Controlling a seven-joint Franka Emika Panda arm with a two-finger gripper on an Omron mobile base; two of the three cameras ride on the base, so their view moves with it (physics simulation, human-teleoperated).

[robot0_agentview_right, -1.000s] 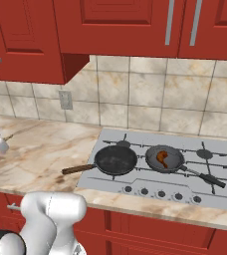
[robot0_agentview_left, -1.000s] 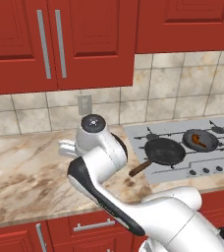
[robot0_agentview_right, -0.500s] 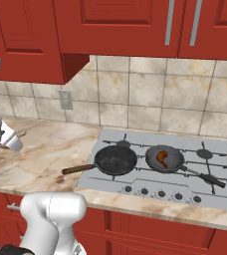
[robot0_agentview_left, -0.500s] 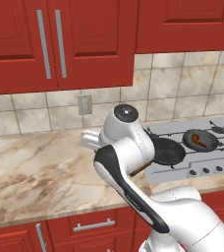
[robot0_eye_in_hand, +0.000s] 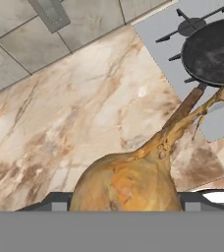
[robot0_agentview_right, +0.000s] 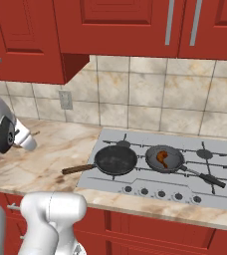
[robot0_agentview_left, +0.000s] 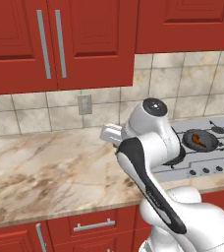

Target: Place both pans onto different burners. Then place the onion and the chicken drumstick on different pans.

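My gripper [robot0_eye_in_hand: 124, 203] is shut on the onion [robot0_eye_in_hand: 126, 182], a tan bulb whose long dry tip points toward the cooktop. It hangs over the marble counter, left of the wide black pan [robot0_agentview_right: 115, 159] with the brown wooden handle [robot0_eye_in_hand: 185, 106]. That pan sits on a front-left burner. The smaller dark-grey pan [robot0_agentview_right: 164, 158] rests on the middle burner with the chicken drumstick [robot0_agentview_right: 161, 158] inside it. From the left base view the gripper [robot0_agentview_left: 111, 133] juts left of the arm, which hides most of the wide pan; the small pan [robot0_agentview_left: 200, 140] shows beyond it.
The silver-grey cooktop [robot0_agentview_right: 215, 172] has a free burner [robot0_agentview_right: 203, 153] at its back right and a row of knobs [robot0_agentview_right: 160, 193] along the front. A wall socket [robot0_agentview_right: 64, 99] sits on the tiled backsplash. Red cabinets hang overhead. The marble counter [robot0_agentview_left: 40, 167] stretches left.
The arm has swung right across the counter toward the cooktop, carrying the onion along. Both pans and the drumstick stay where they were.
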